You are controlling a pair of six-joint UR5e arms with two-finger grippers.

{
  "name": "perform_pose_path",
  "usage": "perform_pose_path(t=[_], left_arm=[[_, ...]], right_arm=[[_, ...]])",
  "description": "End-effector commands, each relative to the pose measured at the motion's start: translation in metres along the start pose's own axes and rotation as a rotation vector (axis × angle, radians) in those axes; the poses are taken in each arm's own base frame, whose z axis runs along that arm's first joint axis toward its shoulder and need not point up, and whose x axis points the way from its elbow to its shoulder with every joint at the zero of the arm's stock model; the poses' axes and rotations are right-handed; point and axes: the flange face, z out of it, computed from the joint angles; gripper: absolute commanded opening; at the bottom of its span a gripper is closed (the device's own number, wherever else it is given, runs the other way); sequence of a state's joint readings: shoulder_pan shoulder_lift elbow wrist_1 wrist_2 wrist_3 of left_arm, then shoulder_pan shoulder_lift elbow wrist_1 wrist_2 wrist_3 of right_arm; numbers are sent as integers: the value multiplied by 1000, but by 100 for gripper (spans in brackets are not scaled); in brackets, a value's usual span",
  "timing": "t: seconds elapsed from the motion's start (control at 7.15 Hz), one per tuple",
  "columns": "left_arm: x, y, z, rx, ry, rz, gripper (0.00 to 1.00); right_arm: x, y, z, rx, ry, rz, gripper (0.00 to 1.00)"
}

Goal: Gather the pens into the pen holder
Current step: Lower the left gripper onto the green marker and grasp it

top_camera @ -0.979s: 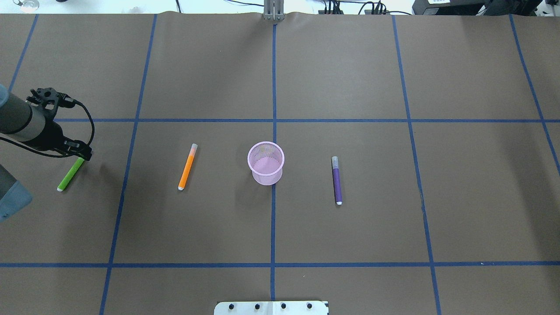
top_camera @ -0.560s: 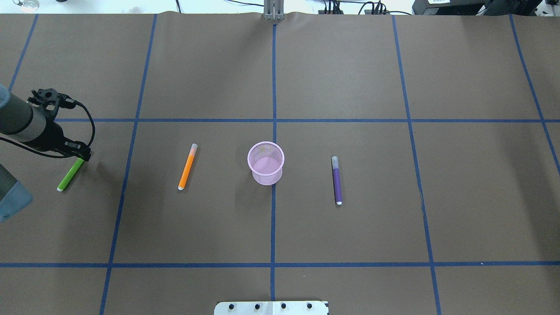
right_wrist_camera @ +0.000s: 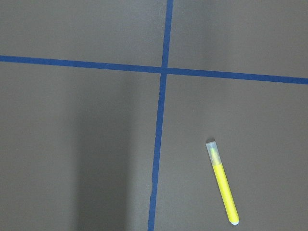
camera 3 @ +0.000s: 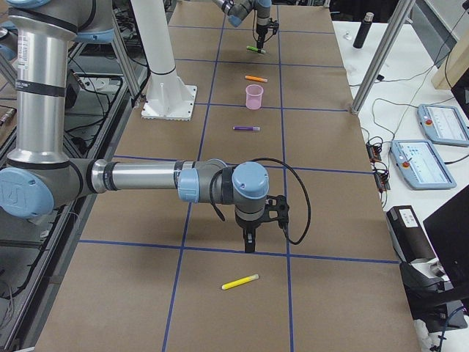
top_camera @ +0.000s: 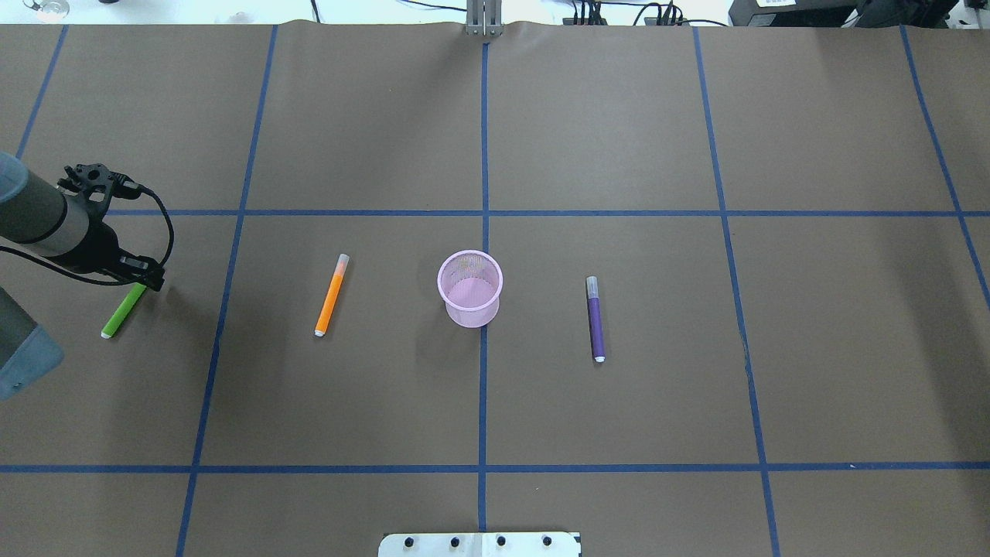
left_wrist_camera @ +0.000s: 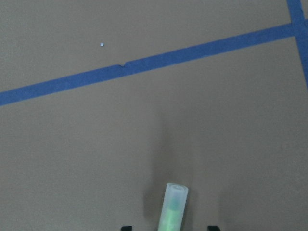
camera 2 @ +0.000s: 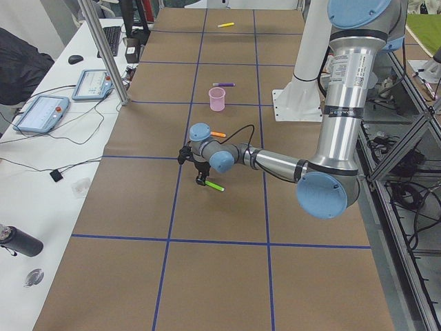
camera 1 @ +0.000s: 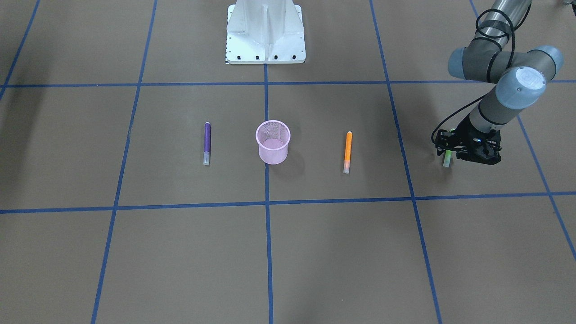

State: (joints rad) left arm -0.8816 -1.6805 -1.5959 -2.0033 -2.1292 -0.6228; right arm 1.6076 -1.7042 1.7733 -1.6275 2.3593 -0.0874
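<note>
Presently, the left gripper (top_camera: 147, 277) is found low over the brown paper-covered table (top_camera: 619, 116), at the far end of the short green marker pen (top_camera: 121, 312). In the left wrist view its fingertips (left_wrist_camera: 126, 227) are seen spread, one on either side of the pen's translucent whitish cap, with a clear gap to the cap on both sides. Nothing is pinched. The green pen is recorded lying flat on the table, well out to the robot's left.

The small round pink wire-mesh pen holder (top_camera: 469, 288) is noted standing upright near the table's middle, its base against the central blue tape line (top_camera: 484, 139). The short orange marker pen (top_camera: 331, 295) is laid flat on the holder's left side. The short purple marker pen (top_camera: 595, 319) is laid flat on its right side. Both are apart from the holder and from each other.

The right gripper (camera 3: 249, 246) is observed pointing down above the table, well apart from the holder toward the robot's right end. Whether its fingers are spread or pressed together cannot be told. A short yellow marker pen (camera 3: 240, 281) with a translucent cap is seen lying flat near that gripper, untouched.
</note>
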Motion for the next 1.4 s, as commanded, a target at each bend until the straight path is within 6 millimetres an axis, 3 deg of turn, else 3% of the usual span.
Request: perform_pose_path(t=[0.0,0.14,0.42,0.56,0.7,0.84,1.12,1.26], left_arm=[[0,0,3,-5,-2,1,61],[-1,0,4,-6,-2,16,58],[-3,2,4,-8,-5,24,42],[-4,3,5,-11,-6,24,23],[-4,4,4,-11,-6,24,16],[-3,5,1,-6,-3,24,0],[3,5,-11,2,21,25,0],[18,9,-30,8,65,36,0]], right_arm=[[1,0,1,-1,0,1,100],[1,0,1,-1,0,1,100],[1,0,1,-1,1,0,100],[1,0,1,-2,1,1,100],[1,0,1,-2,3,1,100],[1,0,1,-2,3,1,100],[1,0,1,-1,3,0,100],[-1,-1,-1,3,3,-5,100]])
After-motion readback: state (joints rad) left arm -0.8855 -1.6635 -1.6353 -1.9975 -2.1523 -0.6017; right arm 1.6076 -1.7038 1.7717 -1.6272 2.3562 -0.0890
